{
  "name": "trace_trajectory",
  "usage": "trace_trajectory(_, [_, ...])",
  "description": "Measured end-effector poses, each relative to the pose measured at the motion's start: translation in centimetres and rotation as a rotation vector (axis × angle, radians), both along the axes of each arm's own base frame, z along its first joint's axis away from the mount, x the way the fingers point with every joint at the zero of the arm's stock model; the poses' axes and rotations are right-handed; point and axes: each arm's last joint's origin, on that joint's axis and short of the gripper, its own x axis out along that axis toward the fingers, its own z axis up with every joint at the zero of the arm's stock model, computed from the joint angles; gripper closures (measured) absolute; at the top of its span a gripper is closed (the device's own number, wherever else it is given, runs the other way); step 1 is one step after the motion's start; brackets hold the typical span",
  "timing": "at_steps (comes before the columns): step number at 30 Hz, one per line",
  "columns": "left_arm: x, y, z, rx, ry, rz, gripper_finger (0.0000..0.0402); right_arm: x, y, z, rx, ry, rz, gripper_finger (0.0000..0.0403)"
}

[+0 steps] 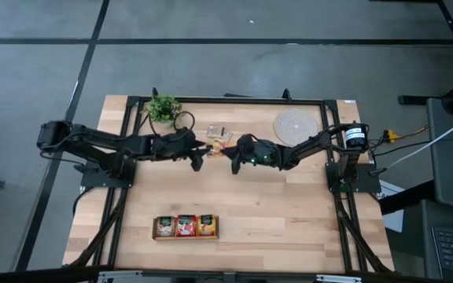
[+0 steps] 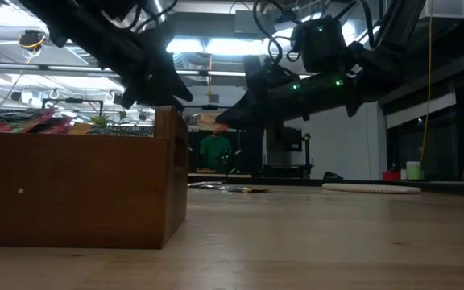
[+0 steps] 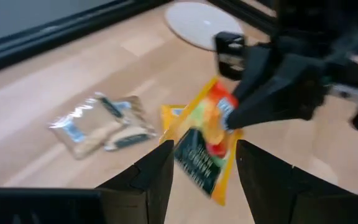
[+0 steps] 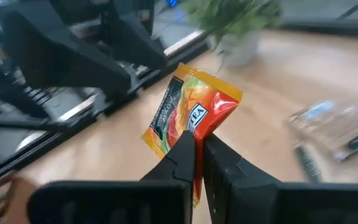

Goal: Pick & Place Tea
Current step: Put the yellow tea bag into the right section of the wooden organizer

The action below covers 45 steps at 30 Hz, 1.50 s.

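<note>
step: mid-air handover of a tea sachet (image 4: 194, 115), far centre of table.
right gripper (image 4: 197, 146): pinched on sachet.
left gripper (image 3: 204, 165): fingers wide, sachet just ahead of them.
next: left closes, right lets go.

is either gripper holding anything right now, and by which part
The right gripper is shut on a yellow-orange tea sachet, pinching its lower edge. The left gripper stands open just short of the same sachet and holds nothing.
</note>
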Motion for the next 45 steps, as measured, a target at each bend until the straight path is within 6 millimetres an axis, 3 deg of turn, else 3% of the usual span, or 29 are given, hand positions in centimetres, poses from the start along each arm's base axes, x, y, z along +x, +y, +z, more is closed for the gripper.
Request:
trace_trajectory(6, [-0.3,2.2,0.0,0.018,0.011,0.084,0.0233,0.0,0.1,0.8,-0.09,-0.057,-0.104,0.0386])
trace_trajectory(12, [-0.2,3.4,0.6,-0.009,-0.07,0.053,0.0233,0.1,0.0,1.5,-0.13,-0.125,-0.109,0.0385])
trace_trajectory(18, [0.1,3.8,1.4,-0.043,-0.164,-0.059,0.0233,0.1,0.1,1.8,-0.148,-0.147,-0.11,0.0385])
trace_trajectory(33, [0.0,3.9,1.2,-0.061,-0.146,-0.058,0.0234,0.1,-0.1,1.9,-0.201,-0.135,-0.157,0.0386])
trace_trajectory(38, [0.0,3.9,1.1,-0.057,-0.142,-0.054,0.0266,0.0,-0.2,1.9,-0.205,-0.127,-0.2,0.0385])
trace_trajectory(45, [0.0,3.9,1.1,-0.042,-0.135,-0.06,0.0353,0.0,-0.2,1.9,-0.202,-0.128,-0.202,0.0385])
